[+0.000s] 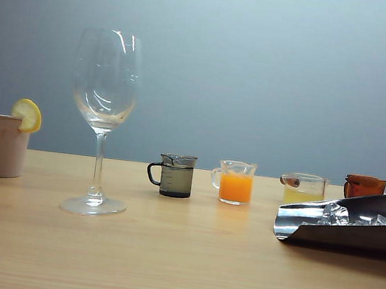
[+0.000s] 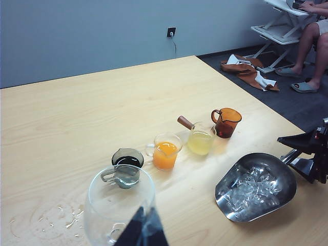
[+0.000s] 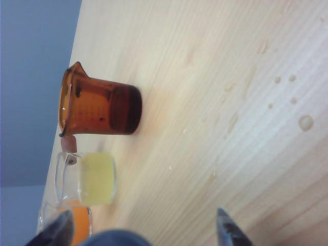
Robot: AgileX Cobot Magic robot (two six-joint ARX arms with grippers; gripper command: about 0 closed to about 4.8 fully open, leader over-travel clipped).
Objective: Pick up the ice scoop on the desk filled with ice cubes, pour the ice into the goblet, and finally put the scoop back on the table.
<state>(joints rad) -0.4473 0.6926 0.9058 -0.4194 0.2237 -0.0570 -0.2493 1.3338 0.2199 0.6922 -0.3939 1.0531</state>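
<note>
The right hand (image 3: 143, 230) comes in low over the bench (image 1: 164, 268), its fingers spread wide and empty, close behind the handle of the ice scoop (image 2: 256, 192). The scoop lies on the bench's right side, heaped with ice cubes (image 2: 251, 189). The left hand (image 2: 143, 233) hovers just above the goblet (image 1: 102, 119); it is shut and empty. A clumsy, tilted grab could tip cubes out, or swing the scoop into the amber jug (image 3: 97, 110) nearby. The front camera shows neither arm; only the left wrist camera shows the right arm beside the scoop and water splashes near the goblet.
</note>
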